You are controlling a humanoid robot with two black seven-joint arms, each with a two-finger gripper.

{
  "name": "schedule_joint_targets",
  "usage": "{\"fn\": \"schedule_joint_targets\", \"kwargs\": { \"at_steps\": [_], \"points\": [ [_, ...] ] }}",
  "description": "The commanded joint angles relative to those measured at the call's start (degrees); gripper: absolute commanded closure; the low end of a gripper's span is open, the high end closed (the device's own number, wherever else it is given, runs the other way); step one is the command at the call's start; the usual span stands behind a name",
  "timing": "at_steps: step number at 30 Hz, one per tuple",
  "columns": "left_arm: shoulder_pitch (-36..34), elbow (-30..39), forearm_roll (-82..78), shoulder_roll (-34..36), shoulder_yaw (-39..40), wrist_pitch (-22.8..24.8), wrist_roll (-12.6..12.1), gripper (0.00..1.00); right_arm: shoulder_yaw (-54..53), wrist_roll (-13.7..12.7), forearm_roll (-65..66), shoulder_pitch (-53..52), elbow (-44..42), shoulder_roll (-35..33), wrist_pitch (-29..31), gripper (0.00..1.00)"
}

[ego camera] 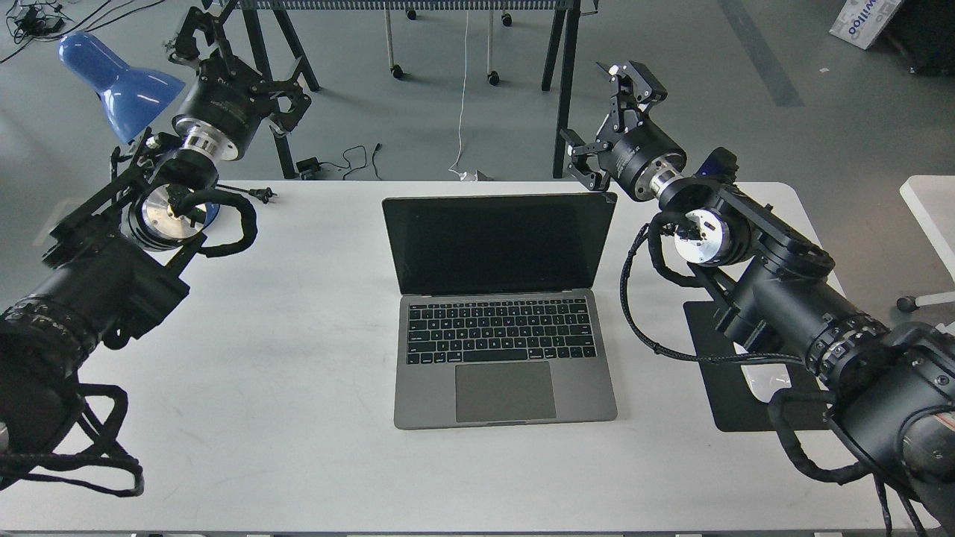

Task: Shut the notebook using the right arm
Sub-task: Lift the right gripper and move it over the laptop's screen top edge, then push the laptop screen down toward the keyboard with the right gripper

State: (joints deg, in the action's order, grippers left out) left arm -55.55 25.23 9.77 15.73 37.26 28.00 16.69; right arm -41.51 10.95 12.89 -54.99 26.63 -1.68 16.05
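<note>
Visibly wide-open, empty right arm (600, 123) jaws.

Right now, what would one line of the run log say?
notebook: open, untouched | right hand: open, empty, near lid's top right corner | left hand: raised, far from notebook | closing: not begun

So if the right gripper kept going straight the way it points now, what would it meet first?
Probably nothing: the right gripper, open, points up and away past the notebook lid's top right corner, toward the floor beyond the table. Depth is hard to judge.
</note>
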Motion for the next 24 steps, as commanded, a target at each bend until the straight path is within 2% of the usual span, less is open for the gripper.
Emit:
{"fn": "schedule_joint_targets", "kwargs": {
  "at_steps": [1, 4, 11, 17, 24],
  "points": [
    [0.0, 0.0, 0.0, 0.0, 0.0, 0.0, 0.0, 0.0, 0.3, -1.0, -0.1, 0.4, 0.1, 0.0, -0.1, 0.0],
    [0.0, 0.0, 0.0, -0.1, 0.0, 0.0, 0.0, 0.0, 1.5, -3.7, -0.1, 0.3, 0.1, -0.2, 0.0, 0.0],
    [0.0, 0.0, 0.0, -0.1, 0.0, 0.0, 0.0, 0.0, 4.0, -4.3, -0.2, 1.2, 2.4, -0.5, 0.5, 0.0],
    [0.0, 0.0, 0.0, -0.1, 0.0, 0.0, 0.0, 0.0, 4.3, -6.0, -0.2, 6.3, 13.2, -5.0, 0.2, 0.0],
    [0.0, 0.0, 0.0, -0.1, 0.0, 0.0, 0.0, 0.0, 4.4, -6.6, -0.1, 12.4, 23.8, -10.0, 0.0, 0.0]
  ]
}}
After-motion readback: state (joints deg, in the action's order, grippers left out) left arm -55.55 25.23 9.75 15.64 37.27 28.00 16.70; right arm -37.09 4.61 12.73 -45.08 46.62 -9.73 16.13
